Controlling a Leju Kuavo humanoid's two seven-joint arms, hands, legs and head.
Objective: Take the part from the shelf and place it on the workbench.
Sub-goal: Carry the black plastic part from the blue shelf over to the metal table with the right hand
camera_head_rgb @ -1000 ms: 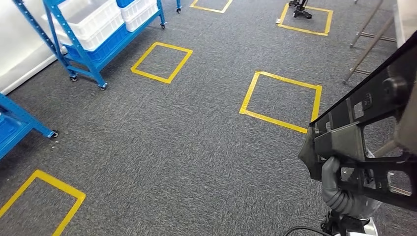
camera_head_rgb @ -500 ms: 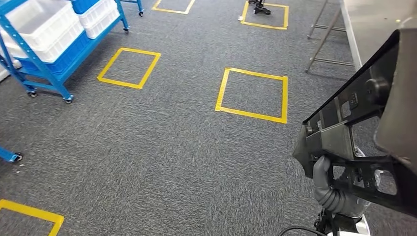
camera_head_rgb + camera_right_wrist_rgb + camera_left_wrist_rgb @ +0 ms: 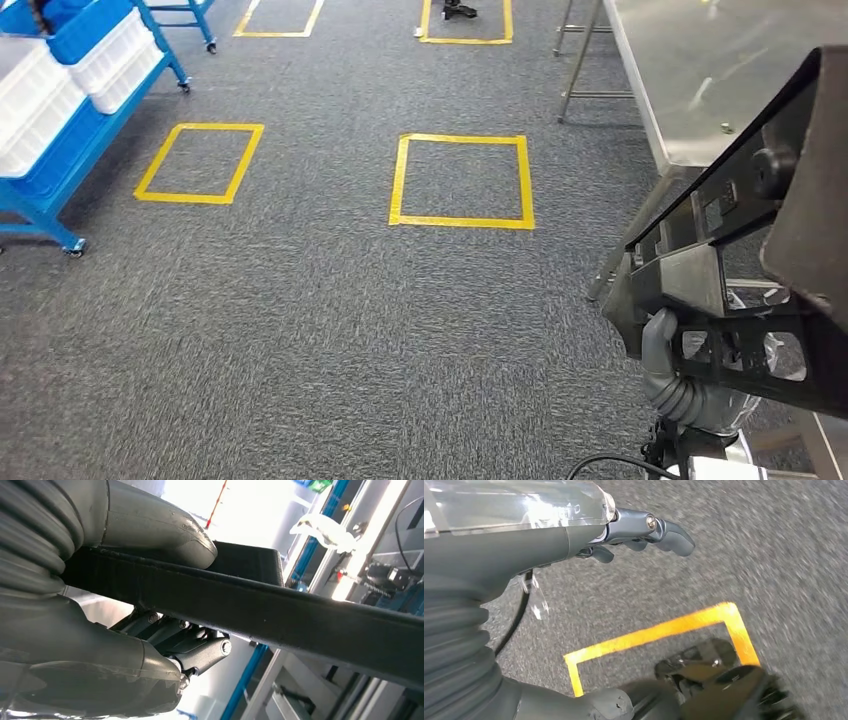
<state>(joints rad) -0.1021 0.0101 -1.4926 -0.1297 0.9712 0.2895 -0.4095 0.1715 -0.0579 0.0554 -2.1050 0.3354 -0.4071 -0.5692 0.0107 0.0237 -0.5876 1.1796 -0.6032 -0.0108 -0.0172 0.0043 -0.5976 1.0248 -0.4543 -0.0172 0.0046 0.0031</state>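
Black plastic, ribbed and cut through with openings: the part [image 3: 745,280] sits closest, at the lower right of the head view, tilted so its long bar climbs toward the upper right. The right hand [image 3: 668,370] is clamped on it from beneath, grey fingers wrapped round a lower rail. In the right wrist view the thick thumb [image 3: 165,530] presses on top of the same dark bar [image 3: 280,610] and the darker fingers [image 3: 195,647] curl under it, so the hold looks firm.

The left hand [image 3: 644,530] hangs over the grey carpet [image 3: 330,330] with nothing in it. Its fingers lie near one another and slightly curled, but whether they are apart or together I cannot tell.

Just beyond the part stands the metal workbench [image 3: 700,70], its near corner above the part's upper bar. Farther out on the carpet lies a yellow taped square [image 3: 460,222], and well off to the far left the blue shelf [image 3: 45,160] with its white bins.

By my reading, the pick from the shelf is done and the carry is nearly over. What remains is closing on the bench, lifting the part over its near edge, setting it flat and letting go.
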